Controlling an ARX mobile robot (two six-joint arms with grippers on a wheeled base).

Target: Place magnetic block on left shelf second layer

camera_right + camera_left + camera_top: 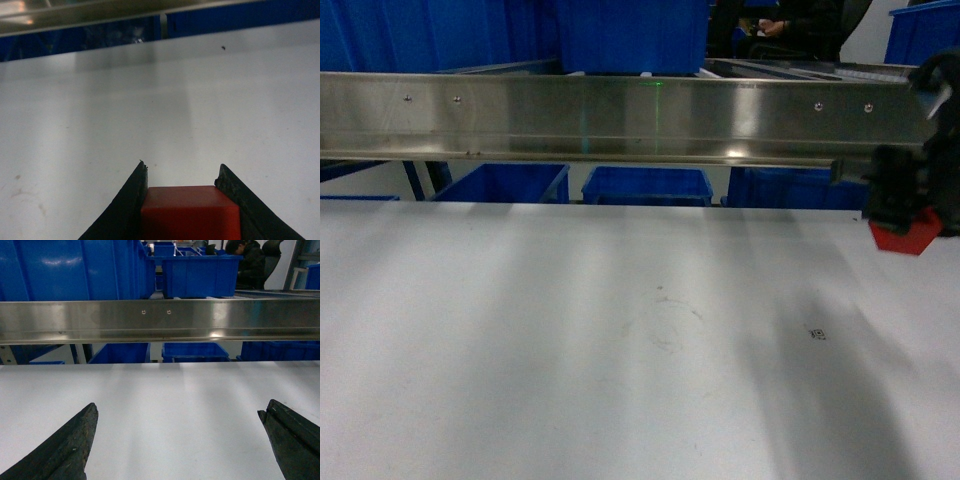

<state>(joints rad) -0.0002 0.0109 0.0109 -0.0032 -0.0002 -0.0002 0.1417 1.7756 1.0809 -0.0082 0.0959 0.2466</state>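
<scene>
One small red block [190,210] sits pinched between the right tool's [182,182] two fingers, lifted above the white bench [620,340] at its right edge. It looks rigid, light and matte, best held on opposite flat faces. The left tool [177,432] hangs spread. A steel shelf rail [620,118] and blue crates [645,185] stand behind.

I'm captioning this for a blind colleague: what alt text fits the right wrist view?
The right gripper holds the red magnetic block between its black fingers, above a white tabletop. A steel rail and blue crates cross the top edge.
</scene>
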